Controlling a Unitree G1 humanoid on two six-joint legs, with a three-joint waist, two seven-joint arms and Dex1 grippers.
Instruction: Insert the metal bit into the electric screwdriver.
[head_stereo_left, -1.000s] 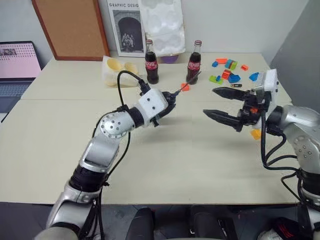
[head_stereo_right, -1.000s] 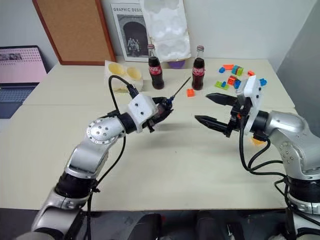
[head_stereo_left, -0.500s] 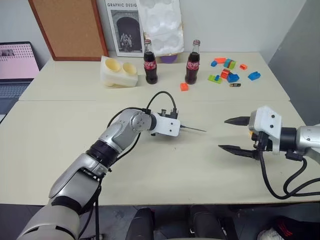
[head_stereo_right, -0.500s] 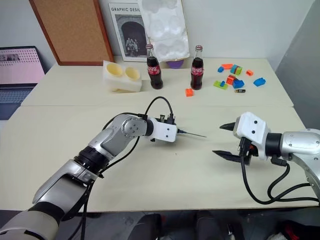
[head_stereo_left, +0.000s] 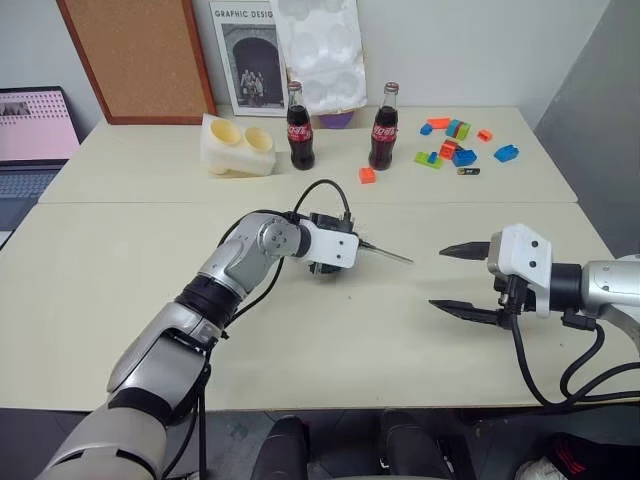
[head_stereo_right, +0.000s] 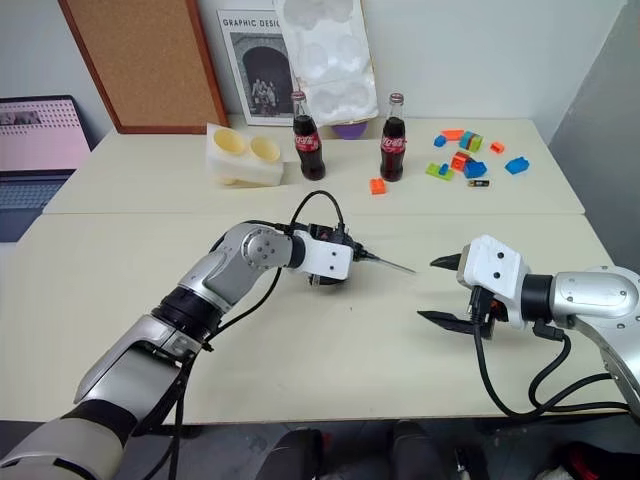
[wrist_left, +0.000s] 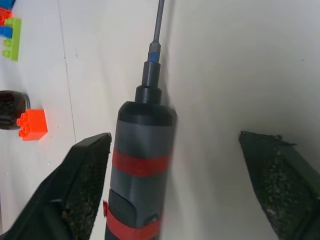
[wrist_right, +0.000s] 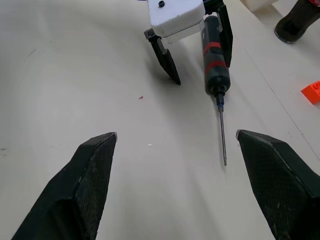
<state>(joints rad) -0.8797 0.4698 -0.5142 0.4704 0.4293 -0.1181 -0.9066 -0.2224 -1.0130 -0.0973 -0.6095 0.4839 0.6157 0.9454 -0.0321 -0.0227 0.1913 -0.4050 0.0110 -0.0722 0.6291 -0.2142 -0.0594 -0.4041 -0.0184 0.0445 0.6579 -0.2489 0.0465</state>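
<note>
- Your left gripper (wrist_right: 192, 47) has its jaws released and spread, low at the surface (head_stereo_left: 300, 330). The electric screwdriver (wrist_right: 214, 62) lies between them, close along one finger and well apart from the other; whether it touches that finger is hard to make out.
- The metal bit (wrist_right: 222, 135) sits seated in the screwdriver's blue tip and points away from the left jaws toward your right gripper (head_stereo_left: 455, 280), whose jaws stand wide apart with nothing between them. The bit's end stops short of them.
- In the left wrist view the screwdriver's rear end is cut off and the bit runs out of frame.
- Beyond the left jaws stand two cola bottles (head_stereo_left: 299, 125); their red labels carry white script too small to read with certainty.
- The poster (head_stereo_left: 246, 55) on the wall reads "GRAPHIC DESIGN", its last letters partly covered by a white moulded sheet (head_stereo_left: 320, 50).
- Coloured toy bricks (head_stereo_left: 455, 150) are scattered beyond the right jaws; one orange brick (head_stereo_left: 367, 174) lies by the nearer bottle.
</note>
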